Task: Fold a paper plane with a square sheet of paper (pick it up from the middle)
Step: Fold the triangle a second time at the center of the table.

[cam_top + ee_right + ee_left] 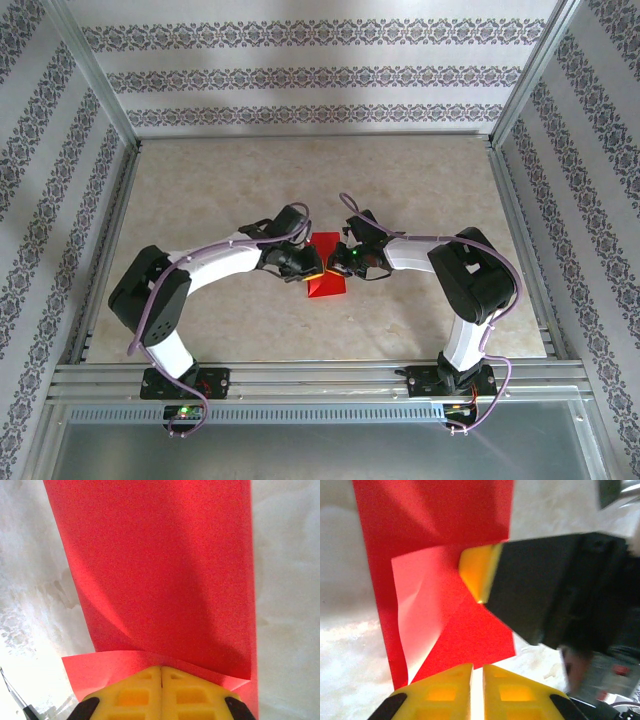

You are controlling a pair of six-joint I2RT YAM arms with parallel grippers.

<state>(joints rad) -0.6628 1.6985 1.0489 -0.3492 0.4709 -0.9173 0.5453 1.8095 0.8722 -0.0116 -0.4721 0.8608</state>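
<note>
Marbled desk [420,200], part-folded square sheet of paper [326,285]. Right fingers [130,695] closed, pinning it; left fingers [440,695] almost closed at its edge, hold unclear; tugging risks tearing.

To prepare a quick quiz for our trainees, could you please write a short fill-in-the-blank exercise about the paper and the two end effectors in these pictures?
1. The square sheet of paper is plain ___ in colour.
2. Seen from above, it sits ___ the left end effector and the right end effector.
3. The fingers of both end effectors are ___ in colour.
4. In the right wrist view, the right end effector is ___, with no gap between its fingertips.

Missing words: red; between; yellow; shut.
</note>
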